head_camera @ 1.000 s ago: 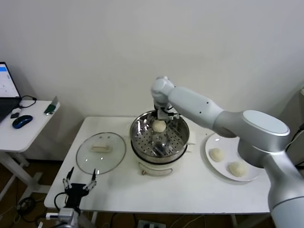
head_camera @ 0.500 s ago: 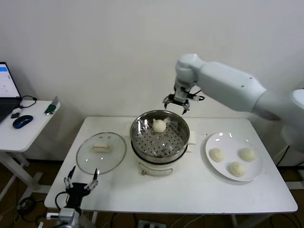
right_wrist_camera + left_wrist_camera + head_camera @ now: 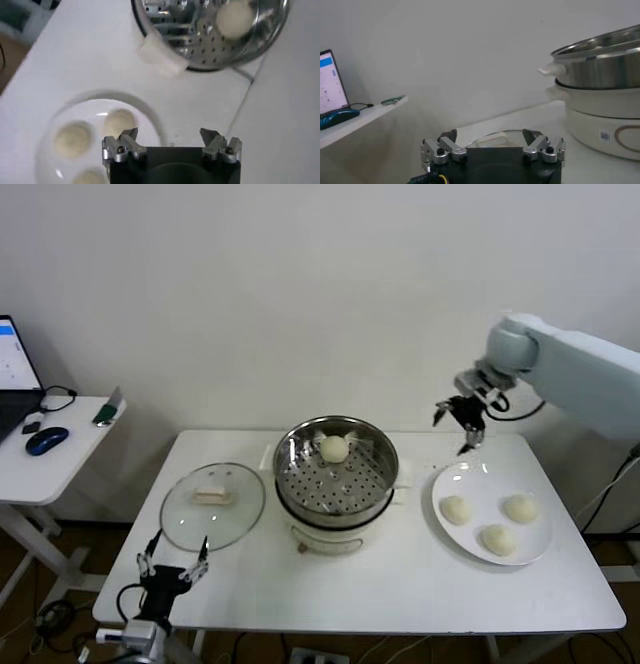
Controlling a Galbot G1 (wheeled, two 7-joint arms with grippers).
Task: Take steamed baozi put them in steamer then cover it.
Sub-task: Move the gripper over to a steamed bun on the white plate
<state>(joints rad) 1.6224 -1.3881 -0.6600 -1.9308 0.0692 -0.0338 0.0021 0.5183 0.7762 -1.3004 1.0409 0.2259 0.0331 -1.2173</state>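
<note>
The white table [image 3: 400,594] carries everything. Near its middle stands the steamer [image 3: 336,484], a steel pot on a white base, with one baozi [image 3: 334,448] already on the perforated tray at the far side. Toward the left edge lies the glass cover [image 3: 212,506], flat, with its handle up. Toward the right edge is the white plate [image 3: 450,484] with three baozi [image 3: 457,509] on it.

The right gripper [image 3: 462,416] hangs above the far rim of the plate, jaws spread and empty. The left gripper [image 3: 172,571] waits low at the near left corner of the table, also spread and empty.

The risks, as a judgement: the buns are soft and smooth, so a hard squeeze could dent one, and a loose one could let it roll off the plate. The three lie close, so a finger coming down may push a neighbour. Later, the cover may slide when it is lifted by its small handle.
</note>
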